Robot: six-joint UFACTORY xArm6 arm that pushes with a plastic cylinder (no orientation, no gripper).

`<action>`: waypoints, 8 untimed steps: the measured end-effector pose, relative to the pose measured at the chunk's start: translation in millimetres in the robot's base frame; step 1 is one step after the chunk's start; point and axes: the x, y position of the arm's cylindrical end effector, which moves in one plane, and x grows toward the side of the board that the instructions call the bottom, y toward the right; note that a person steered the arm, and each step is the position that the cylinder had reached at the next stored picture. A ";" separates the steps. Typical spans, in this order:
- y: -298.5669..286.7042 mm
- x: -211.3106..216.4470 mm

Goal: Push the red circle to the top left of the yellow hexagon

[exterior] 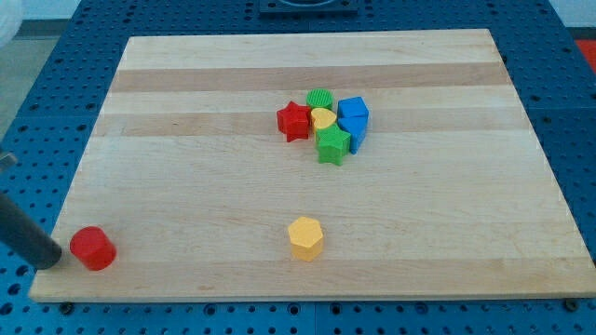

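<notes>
Red circle (93,248) at the board's lower-left corner, well to the view's left of the yellow hexagon (305,238), with my tip (53,260), a bare rod holding nothing, just beside its left edge, contact uncertain.

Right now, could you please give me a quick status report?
My tip just left of red circle, bottom-left corner. Yellow hexagon far right of it. Path between clear.
</notes>
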 end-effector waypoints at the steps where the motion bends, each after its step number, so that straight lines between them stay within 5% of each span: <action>1: 36.1 -7.0; 3: 100.7 -12.1; 6: 122.5 28.6; 8: 144.8 -11.0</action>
